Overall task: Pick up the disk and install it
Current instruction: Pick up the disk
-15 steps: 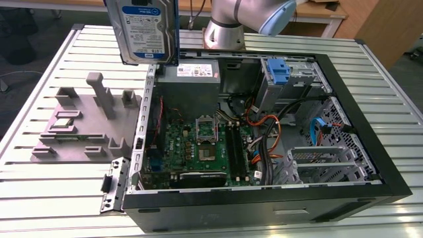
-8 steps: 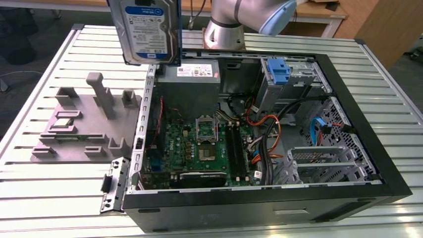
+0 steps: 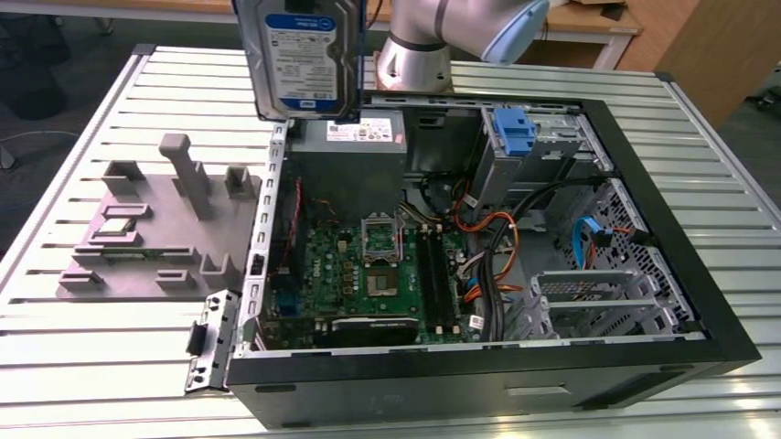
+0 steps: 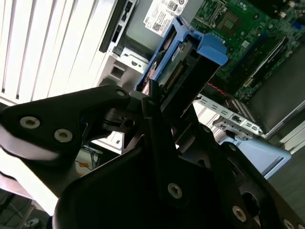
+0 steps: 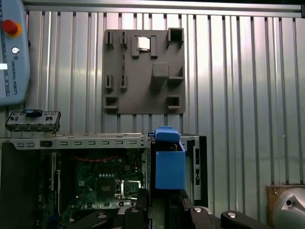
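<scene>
Counter of metal slats (image 3: 98,338) carries a grey fixture plate (image 3: 146,229) at the exterior view's left. Just right of it the disk (image 3: 303,59) hangs upright in the air, label facing the camera, above the rear corner of the open computer case (image 3: 488,389) and its grey power supply (image 3: 329,169). In the second wrist view the black fingers (image 4: 153,114) pinch the disk at its connector end. Behind, the silver arm (image 3: 427,41) rises out of frame. Farther right, a blue bracket (image 3: 513,133) sits in the case's drive bay.
</scene>
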